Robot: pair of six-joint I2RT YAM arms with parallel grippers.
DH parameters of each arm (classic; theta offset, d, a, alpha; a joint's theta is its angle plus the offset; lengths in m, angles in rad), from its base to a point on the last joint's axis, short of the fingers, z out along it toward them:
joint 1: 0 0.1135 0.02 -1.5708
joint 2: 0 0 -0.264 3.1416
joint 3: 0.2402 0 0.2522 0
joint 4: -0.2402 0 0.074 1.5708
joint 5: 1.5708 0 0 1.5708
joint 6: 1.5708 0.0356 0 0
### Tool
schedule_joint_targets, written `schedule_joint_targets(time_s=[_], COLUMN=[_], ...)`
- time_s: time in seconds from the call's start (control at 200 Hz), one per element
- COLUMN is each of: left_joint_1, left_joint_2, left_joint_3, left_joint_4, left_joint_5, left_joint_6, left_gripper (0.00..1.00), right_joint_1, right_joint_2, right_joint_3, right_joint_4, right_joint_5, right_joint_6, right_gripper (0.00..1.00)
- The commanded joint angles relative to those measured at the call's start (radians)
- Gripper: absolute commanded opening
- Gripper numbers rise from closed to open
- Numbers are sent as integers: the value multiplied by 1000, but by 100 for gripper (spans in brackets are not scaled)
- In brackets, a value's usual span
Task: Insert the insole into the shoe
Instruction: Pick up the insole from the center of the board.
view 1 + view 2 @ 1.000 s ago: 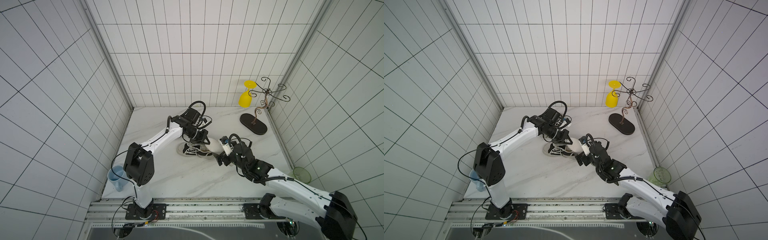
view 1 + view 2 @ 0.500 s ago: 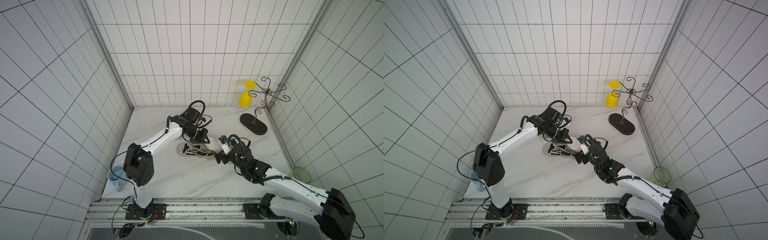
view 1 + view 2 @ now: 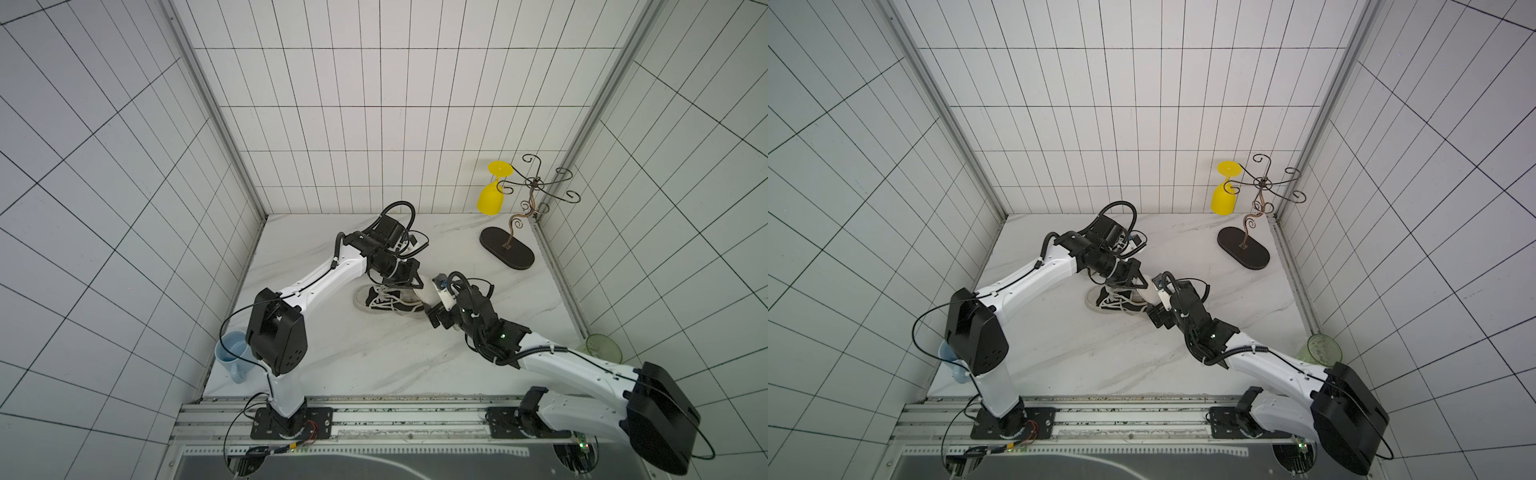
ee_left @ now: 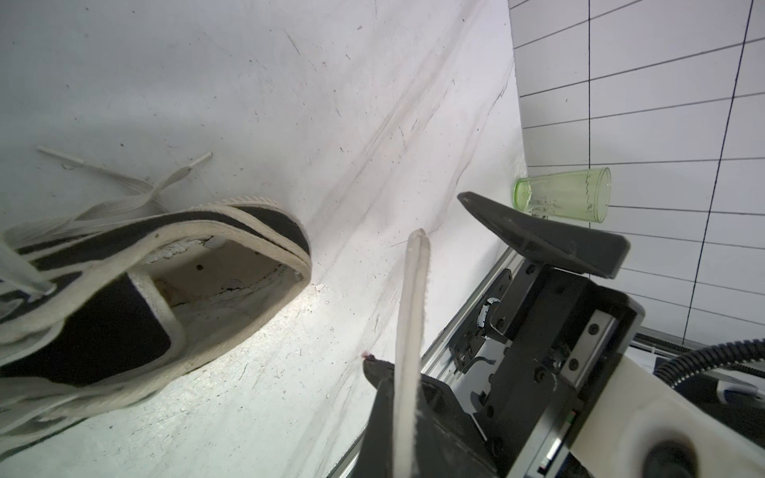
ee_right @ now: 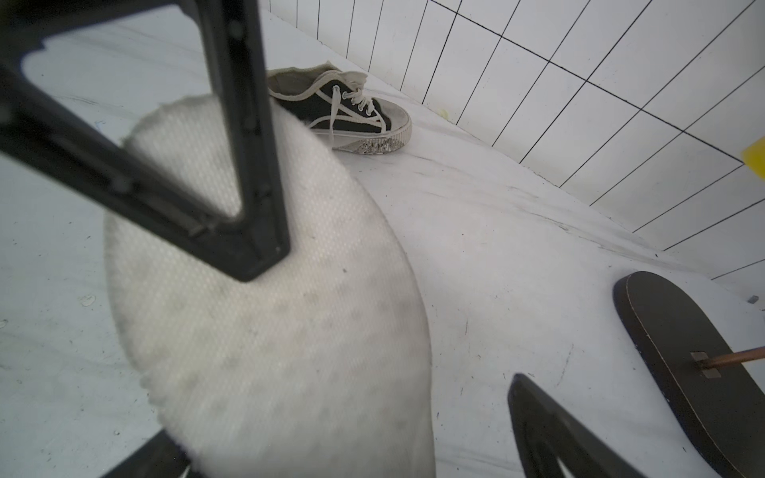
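**Inspector:** Any markings?
**Assistant:** None readable. The shoe (image 3: 388,301) is black with white laces and rests on the table (image 3: 374,361).
**Inspector:** Surroundings?
**Assistant:** A yellow glass (image 3: 490,203) hangs on the wire rack (image 3: 509,253). A green glass (image 4: 563,194) and a blue mug (image 3: 232,353) stand at the edges.
**Inspector:** Grippers?
**Assistant:** The left gripper (image 5: 248,256) pinches the insole (image 5: 269,331) just beside the heel opening, outside the shoe. The right gripper (image 5: 341,405) is spread wide around the insole's end. I cannot tell if they touch.

white insole (image 5: 269,331) beside black laced shoe (image 3: 380,300)
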Motion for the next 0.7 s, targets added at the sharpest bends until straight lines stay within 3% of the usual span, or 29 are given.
schedule_joint_targets(time_s=[0.0,0.355,0.695], left_joint_1=[-40,-36,-30], left_joint_2=[-44,-104,-103], left_joint_3=[-3,-101,-93], left_joint_4=[-97,-88,-78], left_joint_5=[11,34,-31], left_joint_6=[141,241,216], left_gripper=[0,0,0], right_joint_1=[-12,-108,-134], right_joint_2=[10,-79,-61], right_joint_3=[53,50,74], right_joint_4=[-2,-48,-111], right_joint_5=[2,-195,-316], right_joint_6=[-58,-28,-50], right_gripper=[99,99,78])
